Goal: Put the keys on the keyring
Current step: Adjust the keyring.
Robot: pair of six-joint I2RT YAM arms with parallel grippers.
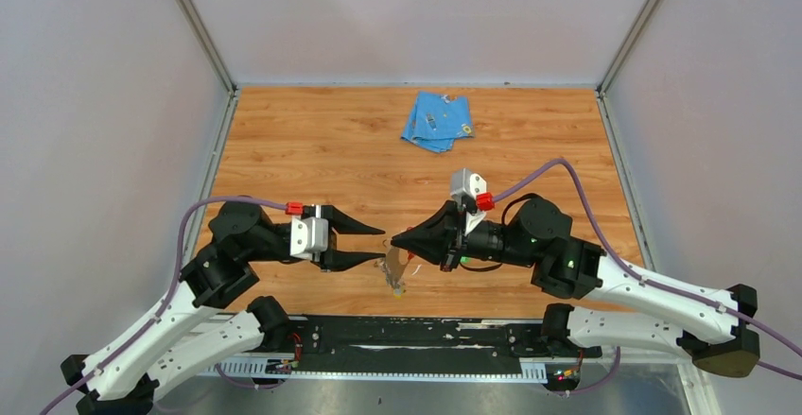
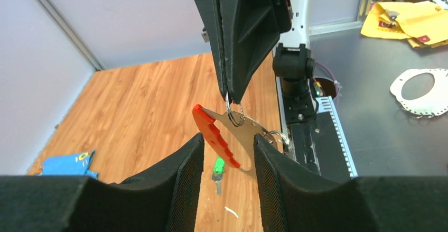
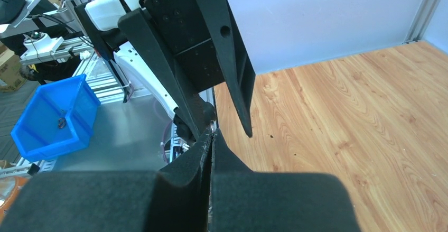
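My right gripper (image 1: 397,240) is shut on a small wire ring (image 2: 234,113) of the keyring (image 2: 240,137), a flat silvery piece with a red strip (image 2: 214,137), which hangs tilted below its tip (image 2: 232,95). In the top view the keyring (image 1: 394,268) hangs above the table near the front edge. A green-headed key (image 2: 218,168) shows just below it; I cannot tell whether it hangs or lies on the wood. The yellow key shows at the lower end of the keyring. My left gripper (image 1: 376,245) is open and empty, facing the keyring, its fingers (image 2: 185,179) on either side of it in the left wrist view. In the right wrist view the jaws (image 3: 211,137) are pressed together.
A folded blue cloth (image 1: 438,120) lies at the back of the wooden table; it also shows in the left wrist view (image 2: 66,163). The black mounting rail (image 1: 407,339) runs along the near edge. A small white scrap (image 2: 231,211) lies on the wood.
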